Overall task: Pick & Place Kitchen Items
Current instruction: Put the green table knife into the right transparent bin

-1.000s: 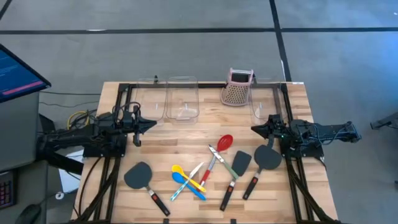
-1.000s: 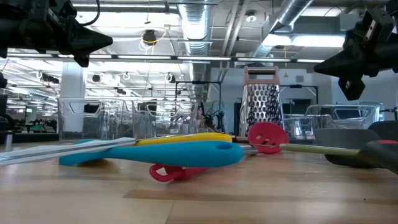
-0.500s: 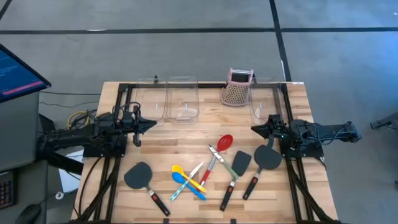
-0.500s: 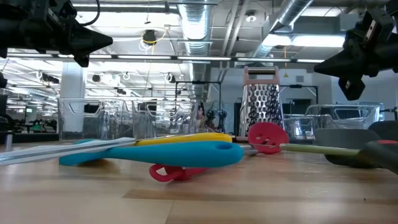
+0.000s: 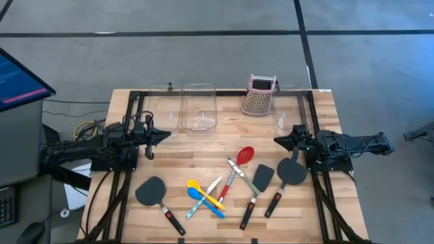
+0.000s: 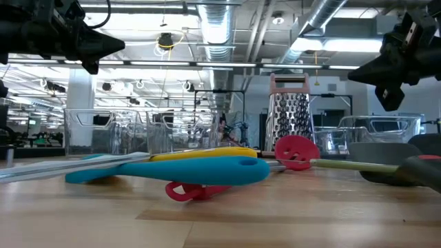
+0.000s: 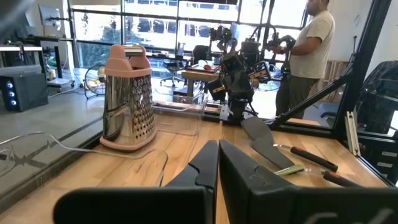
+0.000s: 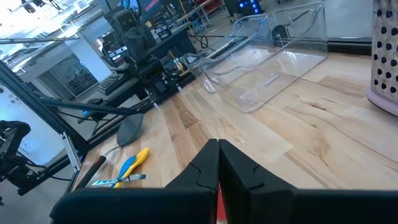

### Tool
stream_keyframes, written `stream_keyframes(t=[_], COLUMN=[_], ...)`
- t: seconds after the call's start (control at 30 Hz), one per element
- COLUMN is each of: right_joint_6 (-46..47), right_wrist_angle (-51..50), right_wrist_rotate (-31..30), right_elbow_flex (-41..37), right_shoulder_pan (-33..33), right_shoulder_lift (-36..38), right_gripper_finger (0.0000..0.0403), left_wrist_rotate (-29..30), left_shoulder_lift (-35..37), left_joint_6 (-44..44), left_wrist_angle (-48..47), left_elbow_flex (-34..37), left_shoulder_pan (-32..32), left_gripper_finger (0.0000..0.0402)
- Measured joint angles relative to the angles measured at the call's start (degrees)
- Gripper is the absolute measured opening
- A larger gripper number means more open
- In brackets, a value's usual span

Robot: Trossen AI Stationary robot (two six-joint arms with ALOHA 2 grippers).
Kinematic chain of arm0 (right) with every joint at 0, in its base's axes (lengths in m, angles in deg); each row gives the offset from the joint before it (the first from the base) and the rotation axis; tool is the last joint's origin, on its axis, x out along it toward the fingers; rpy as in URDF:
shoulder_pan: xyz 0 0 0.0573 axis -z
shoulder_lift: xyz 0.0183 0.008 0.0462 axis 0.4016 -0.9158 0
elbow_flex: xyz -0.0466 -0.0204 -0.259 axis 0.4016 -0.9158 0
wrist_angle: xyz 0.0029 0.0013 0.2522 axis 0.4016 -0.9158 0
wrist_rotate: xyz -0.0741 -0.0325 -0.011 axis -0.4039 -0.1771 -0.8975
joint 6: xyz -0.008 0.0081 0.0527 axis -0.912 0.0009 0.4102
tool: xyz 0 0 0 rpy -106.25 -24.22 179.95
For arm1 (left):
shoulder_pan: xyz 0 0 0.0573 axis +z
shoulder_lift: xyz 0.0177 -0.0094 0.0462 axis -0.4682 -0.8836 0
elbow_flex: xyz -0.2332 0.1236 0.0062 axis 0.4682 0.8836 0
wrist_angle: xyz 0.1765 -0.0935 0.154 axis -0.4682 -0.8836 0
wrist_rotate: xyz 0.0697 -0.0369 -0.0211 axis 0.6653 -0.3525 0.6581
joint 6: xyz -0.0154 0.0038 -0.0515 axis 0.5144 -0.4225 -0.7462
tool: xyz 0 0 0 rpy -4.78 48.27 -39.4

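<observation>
The utensils lie flat on the near half of the wooden table: a black spatula at the left, two more black spatulas at the right, a red spoon, two table knives, and crossed yellow and blue spoons in the middle. My left gripper hovers shut at the table's left side, pointing level toward the right. My right gripper hovers shut at the right side, pointing left, above the rightmost spatula. Both hold nothing.
Clear plastic bins stand along the far edge, with a pink-topped metal box grater beside them and another bin at the far right. A person stands in the room beyond the table. Bare wood lies between the two grippers.
</observation>
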Motion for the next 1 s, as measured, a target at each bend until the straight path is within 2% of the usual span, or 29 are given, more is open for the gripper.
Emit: stream_keyframes(t=[0.33, 0.63, 1.0], right_joint_6=[0.0, 0.0, 0.0], right_wrist_angle=[0.0, 0.3, 0.6], right_wrist_rotate=[-0.1, -0.1, -0.1], right_elbow_flex=[0.0, 0.0, -0.1], right_shoulder_pan=[0.0, 0.0, -0.1], right_shoulder_lift=[0.0, 0.0, 0.0], right_gripper_finger=[0.0, 0.0, 0.0], left_wrist_rotate=[0.0, 0.3, 0.3], left_shoulder_lift=[0.0, 0.0, 0.0], left_joint_6=[-0.5, -16.8, -18.4], left_wrist_angle=[0.4, 1.3, 1.7], left_elbow_flex=[0.0, 0.0, 0.0], left_shoulder_pan=[0.0, 0.0, 0.0], left_gripper_finger=[0.0002, 0.0002, 0.0002])
